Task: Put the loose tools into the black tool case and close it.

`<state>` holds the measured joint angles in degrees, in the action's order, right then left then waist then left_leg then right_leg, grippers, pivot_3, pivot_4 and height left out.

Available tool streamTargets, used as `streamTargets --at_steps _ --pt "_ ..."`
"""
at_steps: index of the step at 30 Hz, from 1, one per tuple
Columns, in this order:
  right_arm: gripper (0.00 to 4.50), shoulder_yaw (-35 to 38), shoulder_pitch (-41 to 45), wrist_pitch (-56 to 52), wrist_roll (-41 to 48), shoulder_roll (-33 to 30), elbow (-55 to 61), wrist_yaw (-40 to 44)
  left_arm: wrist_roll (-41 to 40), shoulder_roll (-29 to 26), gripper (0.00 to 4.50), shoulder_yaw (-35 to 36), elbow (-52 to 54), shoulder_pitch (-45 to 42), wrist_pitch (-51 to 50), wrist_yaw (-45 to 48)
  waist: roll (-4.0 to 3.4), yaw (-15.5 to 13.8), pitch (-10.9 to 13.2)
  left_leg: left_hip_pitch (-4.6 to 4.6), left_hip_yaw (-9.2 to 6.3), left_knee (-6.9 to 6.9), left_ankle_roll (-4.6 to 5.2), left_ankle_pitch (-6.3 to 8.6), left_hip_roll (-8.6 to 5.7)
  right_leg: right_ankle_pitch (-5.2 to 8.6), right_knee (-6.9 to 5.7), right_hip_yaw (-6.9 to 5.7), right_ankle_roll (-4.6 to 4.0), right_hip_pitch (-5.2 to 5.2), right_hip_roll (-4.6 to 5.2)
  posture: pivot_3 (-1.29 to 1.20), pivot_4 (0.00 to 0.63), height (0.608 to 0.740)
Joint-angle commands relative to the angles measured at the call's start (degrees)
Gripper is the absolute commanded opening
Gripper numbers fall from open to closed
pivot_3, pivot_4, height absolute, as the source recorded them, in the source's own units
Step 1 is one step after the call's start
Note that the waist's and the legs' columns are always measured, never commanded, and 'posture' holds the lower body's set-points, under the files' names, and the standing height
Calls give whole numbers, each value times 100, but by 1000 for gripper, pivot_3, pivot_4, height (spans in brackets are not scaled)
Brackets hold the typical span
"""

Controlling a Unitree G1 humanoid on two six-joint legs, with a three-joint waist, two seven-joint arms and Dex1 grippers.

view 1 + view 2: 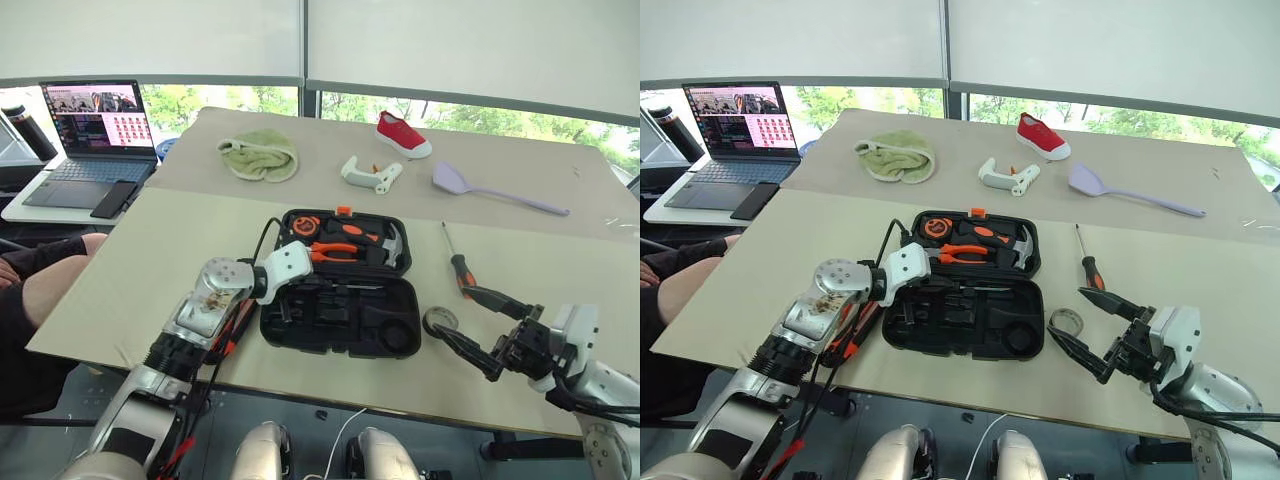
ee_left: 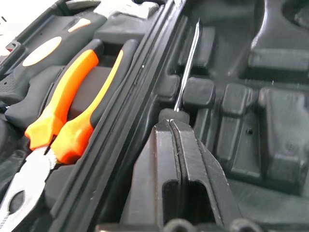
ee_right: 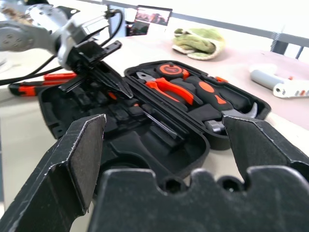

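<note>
the black tool case lies open near the table's front edge. the left gripper, fingers pinched on a thin screwdriver, hangs inside its near half. right of the case, a tape roll and screwdriver lie loose; the right gripper gapes beside them.

one tool case, one pliers, two screwdrivers

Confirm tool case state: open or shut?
Open. The tool case lies flat with its lid folded back; pliers and the moulded slots inside are in plain sight.
</note>
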<state>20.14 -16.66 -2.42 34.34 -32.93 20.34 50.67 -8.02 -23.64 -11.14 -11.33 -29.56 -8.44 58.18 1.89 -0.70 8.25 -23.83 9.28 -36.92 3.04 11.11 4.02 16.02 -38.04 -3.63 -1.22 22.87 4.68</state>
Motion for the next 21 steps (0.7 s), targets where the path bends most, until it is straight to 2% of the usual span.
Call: streamTargets --at_steps 1,2,4,7,9,10,14,18,21 --pt "4500 615 -388 128 -251 75 -190 -382 -1306 -277 1442 1212 592 251 363 546 0 8 0 -4 -1 0 0 0 2 0 -1 1 -1 5 0 0 150 736" --pt "4500 762 -543 138 -437 125 -302 -610 -1633 -475 1881 1549 720 481 354 782 0 23 0 -5 -2 0 -1 -1 2 0 -2 1 -1 6 -1 0 150 736" --pt "4500 999 -784 118 -739 243 -463 -1033 -2082 -861 2481 2026 869 951 309 1224 -7 82 -3 -3 0 4 -7 -3 10 1 -2 4 -4 8 4 0 150 736" --pt "4500 1134 -1012 178 -801 452 -506 -1225 -2418 -1280 3584 2409 1001 1549 174 1571 -35 114 -14 7 0 10 -14 -3 15 6 -2 -4 -7 3 15 0 150 736" --pt "4500 1086 -1067 106 -858 463 -441 -1252 -2510 -1446 4271 2543 1038 1817 255 1779 -45 124 -15 9 1 10 -40 15 11 27 -1 -6 30 1 25 0 150 736" --pt "4500 1042 -1044 -13 -865 439 -369 -1305 -2490 -1554 4472 2554 1039 1948 340 1948 -44 126 -14 9 1 9 -53 22 7 29 0 -6 34 2 35 0 150 736" --pt "4500 798 -327 -1091 -642 74 -27 -1701 -2482 -1631 4472 2609 960 2106 648 2174 -44 152 -15 9 1 9 -53 23 -3 21 2 -6 37 20 56 0 150 736" --pt "4500 123 1284 -3081 -486 -761 -171 -2066 -2534 -1345 4472 2427 1153 1957 718 2042 -47 194 -15 5 3 8 -39 16 -9 -4 2 5 39 17 58 0 150 736" --pt "4500 -690 2688 -4214 -784 -1213 -797 -2156 -2463 -1186 4472 2265 1243 1895 757 2001 -37 116 -19 -6 1 10 -31 12 -10 -17 6 0 -5 24 47 0 150 736"
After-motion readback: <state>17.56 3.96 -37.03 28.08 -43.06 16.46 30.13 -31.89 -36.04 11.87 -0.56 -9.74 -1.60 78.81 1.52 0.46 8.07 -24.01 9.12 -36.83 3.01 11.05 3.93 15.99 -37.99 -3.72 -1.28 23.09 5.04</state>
